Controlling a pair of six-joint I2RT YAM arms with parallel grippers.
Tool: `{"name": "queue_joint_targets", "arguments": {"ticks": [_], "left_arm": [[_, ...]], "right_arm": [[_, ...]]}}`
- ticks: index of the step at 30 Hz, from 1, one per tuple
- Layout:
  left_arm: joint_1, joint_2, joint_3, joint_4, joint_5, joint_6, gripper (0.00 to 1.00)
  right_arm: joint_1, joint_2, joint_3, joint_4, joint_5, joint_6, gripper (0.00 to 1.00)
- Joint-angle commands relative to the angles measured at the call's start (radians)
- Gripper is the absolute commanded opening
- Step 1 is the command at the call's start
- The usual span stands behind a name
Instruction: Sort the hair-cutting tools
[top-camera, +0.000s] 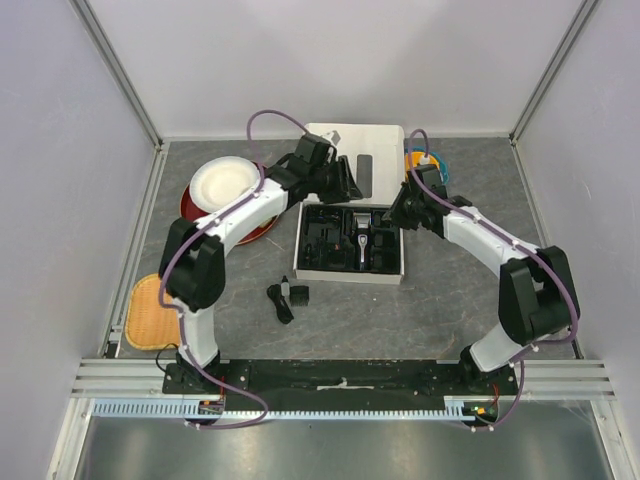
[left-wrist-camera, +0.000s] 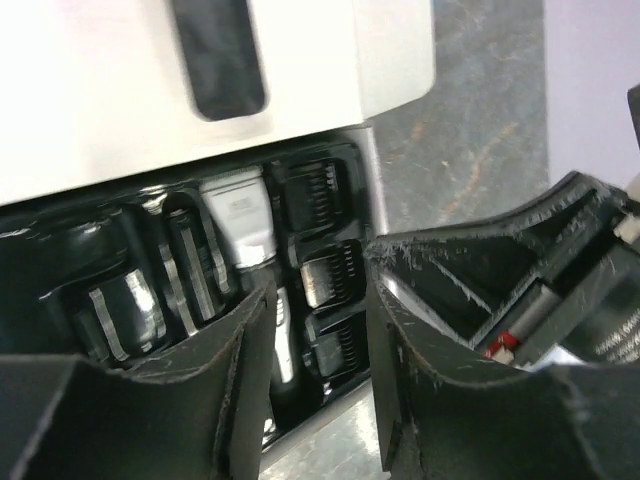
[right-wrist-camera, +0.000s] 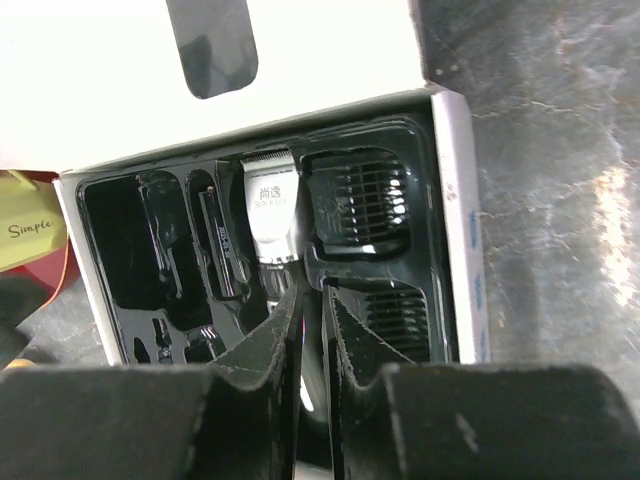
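Right gripper (right-wrist-camera: 312, 335) is hanging low over the box's tray, fingers (right-wrist-camera: 262, 350) drawn close w/ only a thin slit btwn them. Tips are sitting over the tray's back-right corner, to the right of the clipper (right-wrist-camera: 268, 215), & a pale strip of its handle is showing in the slit.

Clipper is lying in the middle slot of the black tray (right-wrist-camera: 110, 210), silver head pointing toward the lid (right-wrist-camera: 320, 70), which is lying open behind the box. Just beside the clipper, on the side nearer the box wall (right-wrist-camera: 455, 230), comb attachments (right-wrist-camera: 360, 200) are sitting in their own slots, one behind another.

Left gripper (left-wrist-camera: 318, 375) is hovering over the tray's far end, near the lid. Its fingers (left-wrist-camera: 205, 390) are standing well apart w/ nothing btwn them; its wrist view is looking down past them onto the clipper head & a column of 3 combs.

Box is sitting mid-table (top-camera: 450, 290) btwn the 2 arms. Near its near-left corner, two small black pieces (top-camera: 288, 298) are lying loose on the table, just beside each other; too small to tell what they are. Further left, a white plate (top-camera: 222, 183) is resting on a red plate (top-camera: 190, 210), & a yellow woven mat (top-camera: 152, 312) is lying at the table's left edge.
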Motion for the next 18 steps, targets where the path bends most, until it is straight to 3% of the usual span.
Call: {"name": "queue_joint_targets", "arguments": {"ticks": [1, 5, 14, 18], "left_arm": [[0.009, -0.135, -0.147, -0.03, -0.254, 0.09, 0.48], [0.014, -0.166, -0.232, -0.079, -0.487, 0.104, 0.49], [0.021, -0.191, -0.373, -0.1, -0.679, 0.102, 0.5], [0.021, -0.232, -0.43, -0.047, -0.681, 0.127, 0.5]], "right_arm": [[0.017, 0.069, 0.06, 0.103, -0.02, -0.051, 0.19], [0.018, 0.115, 0.069, 0.123, 0.01, -0.069, 0.19], [0.017, 0.035, 0.016, 0.075, 0.112, -0.086, 0.22], [0.017, 0.025, 0.02, 0.06, 0.109, -0.092, 0.22]]}}
